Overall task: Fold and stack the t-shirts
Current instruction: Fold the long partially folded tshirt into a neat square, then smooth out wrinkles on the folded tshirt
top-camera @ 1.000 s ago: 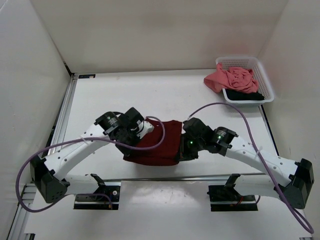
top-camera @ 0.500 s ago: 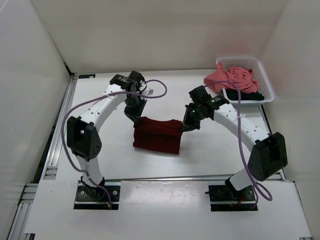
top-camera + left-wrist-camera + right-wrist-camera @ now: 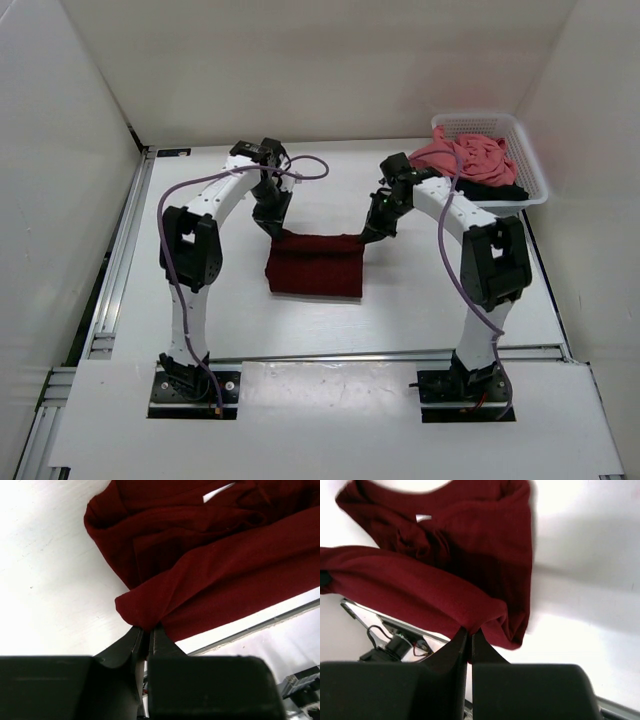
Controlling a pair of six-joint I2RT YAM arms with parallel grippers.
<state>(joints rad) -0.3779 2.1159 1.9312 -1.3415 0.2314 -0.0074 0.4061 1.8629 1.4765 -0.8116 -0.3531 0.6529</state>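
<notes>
No legible text, brand, number or sign anywhere. Only a small white neck tag point(image 3: 218, 491) on the dark maroon t-shirt point(image 3: 225, 555), upper right in the left wrist view and upper left in the right wrist view. Too small to show any lettering.

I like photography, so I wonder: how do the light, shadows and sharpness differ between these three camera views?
Top view: even light, sharp, faint shadows. Left wrist view: table washed out white, left gripper nearly featureless black. Right wrist view: grey shadow beside the maroon shirt.
</notes>
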